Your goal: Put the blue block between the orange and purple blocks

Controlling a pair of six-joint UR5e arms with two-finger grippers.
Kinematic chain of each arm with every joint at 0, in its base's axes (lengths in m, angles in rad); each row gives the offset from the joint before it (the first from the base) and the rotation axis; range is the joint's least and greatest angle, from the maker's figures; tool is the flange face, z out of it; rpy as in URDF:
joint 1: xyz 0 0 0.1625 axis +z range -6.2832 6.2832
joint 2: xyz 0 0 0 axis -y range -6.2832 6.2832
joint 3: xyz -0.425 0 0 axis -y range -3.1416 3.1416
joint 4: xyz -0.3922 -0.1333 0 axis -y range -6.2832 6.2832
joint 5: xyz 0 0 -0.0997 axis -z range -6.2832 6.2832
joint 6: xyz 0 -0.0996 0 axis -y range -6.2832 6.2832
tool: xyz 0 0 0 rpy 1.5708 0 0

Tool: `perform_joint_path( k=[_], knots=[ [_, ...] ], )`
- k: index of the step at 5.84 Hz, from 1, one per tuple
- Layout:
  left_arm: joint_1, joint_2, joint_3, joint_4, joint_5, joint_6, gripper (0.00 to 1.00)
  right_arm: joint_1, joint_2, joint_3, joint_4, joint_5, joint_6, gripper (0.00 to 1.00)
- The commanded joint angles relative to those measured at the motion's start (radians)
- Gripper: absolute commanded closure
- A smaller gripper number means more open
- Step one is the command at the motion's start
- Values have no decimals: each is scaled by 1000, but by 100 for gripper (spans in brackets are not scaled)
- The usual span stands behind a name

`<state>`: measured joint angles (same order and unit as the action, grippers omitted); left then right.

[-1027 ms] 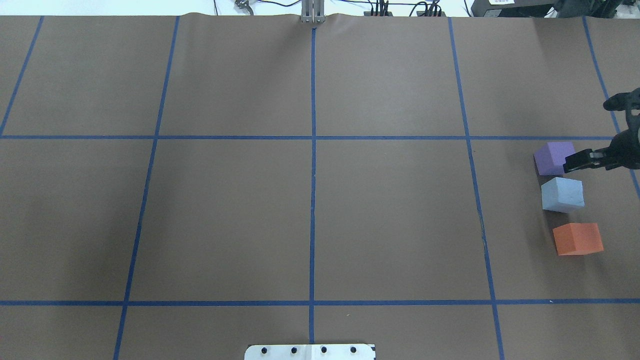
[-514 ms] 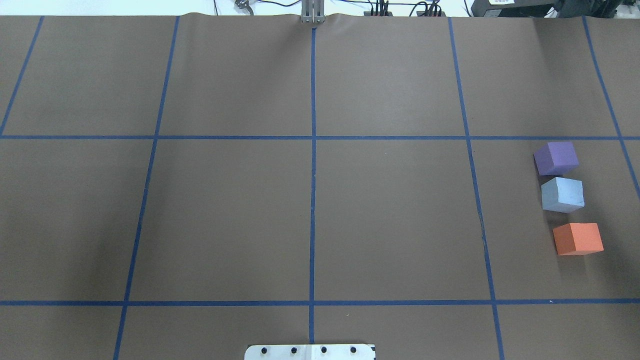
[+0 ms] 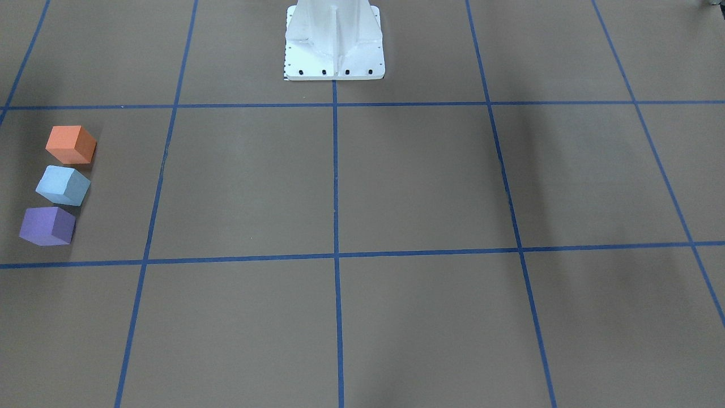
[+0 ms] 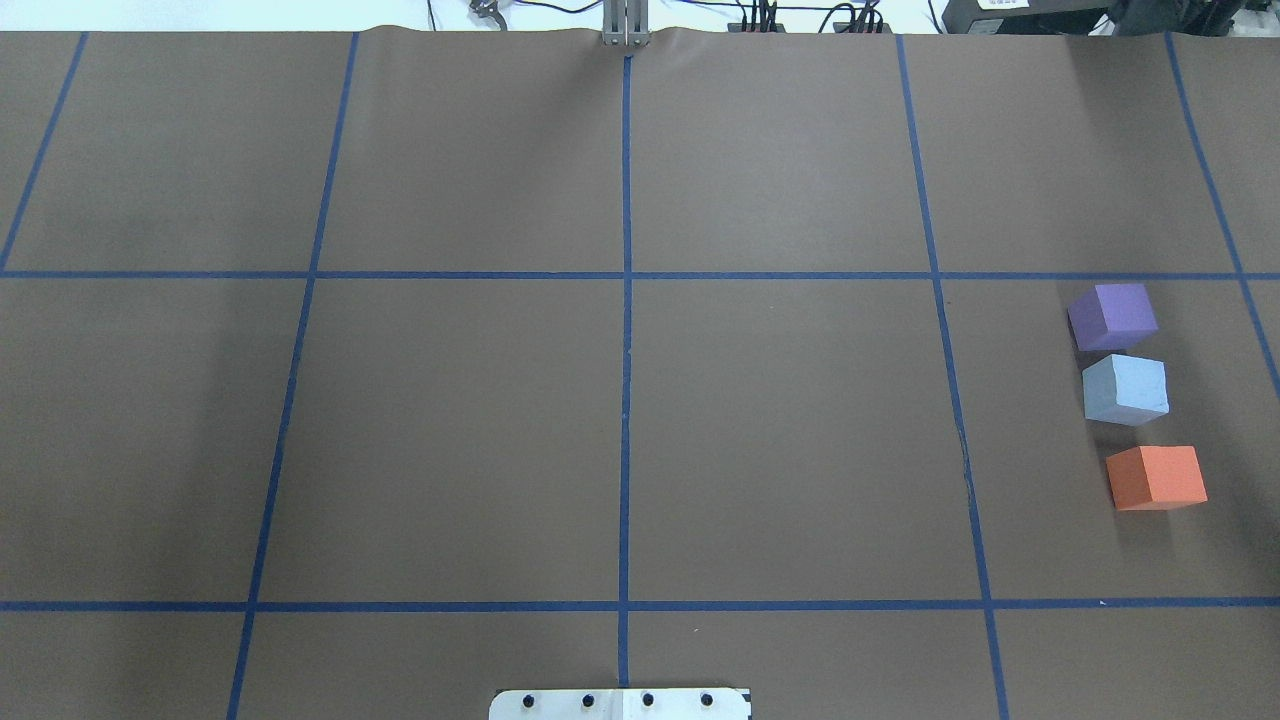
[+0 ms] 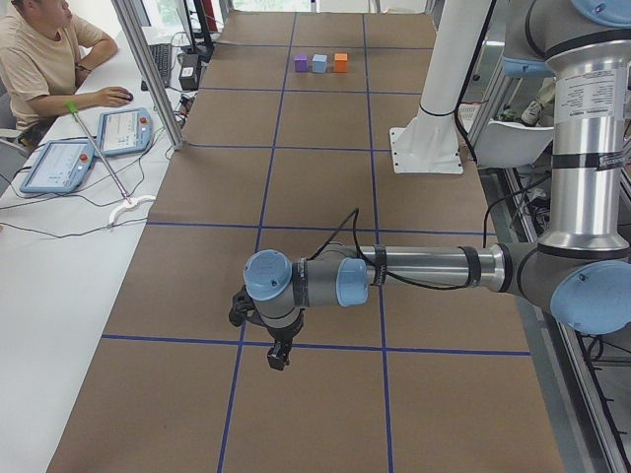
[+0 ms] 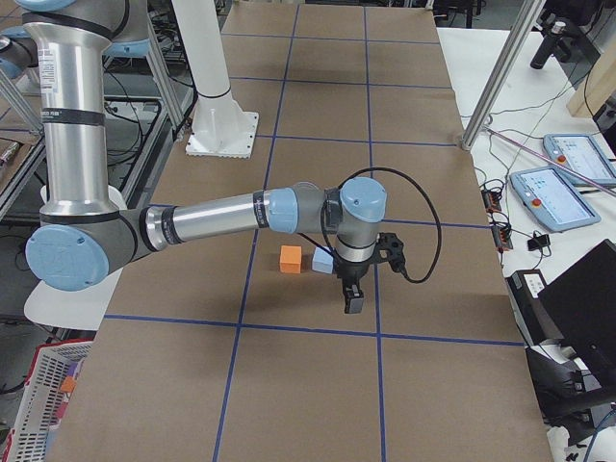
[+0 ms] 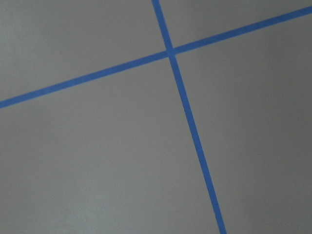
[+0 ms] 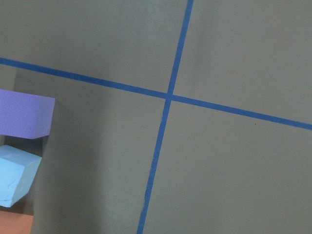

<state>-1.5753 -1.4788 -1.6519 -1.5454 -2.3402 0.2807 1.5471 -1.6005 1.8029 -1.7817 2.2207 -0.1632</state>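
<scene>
The light blue block point(image 4: 1126, 389) stands on the brown table at the right, between the purple block point(image 4: 1112, 315) behind it and the orange block point(image 4: 1156, 477) in front of it, all in one line. The front-facing view shows the same row at its left: orange point(image 3: 70, 144), blue point(image 3: 62, 185), purple point(image 3: 47, 225). My right gripper point(image 6: 352, 300) hangs beside the row, clear of the blocks, and shows only in the right side view. My left gripper point(image 5: 277, 357) hangs over bare table far from the blocks. I cannot tell whether either is open or shut.
The white robot pedestal point(image 3: 334, 39) stands at the table's middle near edge. Blue tape lines point(image 4: 626, 330) divide the brown surface into squares. An operator point(image 5: 39, 59) sits by tablets point(image 5: 123, 130) beyond the far edge. A metal post point(image 5: 148, 79) stands at that edge.
The right gripper, next to the purple block one second ago, has drawn back out of the overhead view to the right. The three blocks have not moved.
</scene>
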Motion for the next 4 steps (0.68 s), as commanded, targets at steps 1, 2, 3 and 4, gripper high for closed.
perform_joint_path(
  k=[1,2,3,4],
  knots=[
    [0,47,-32,-173,-2,-84,0,1,-28,-4,2,8,5,0],
    [1,51,-28,-177,-11,-77,0,-1,-30,-7,8,8,13,0],
    [1,51,-34,-179,-19,-77,0,-1,-30,-26,8,16,8,0],
    [1,51,-34,-180,-18,-77,0,-1,-32,-28,10,16,1,0]
  ],
)
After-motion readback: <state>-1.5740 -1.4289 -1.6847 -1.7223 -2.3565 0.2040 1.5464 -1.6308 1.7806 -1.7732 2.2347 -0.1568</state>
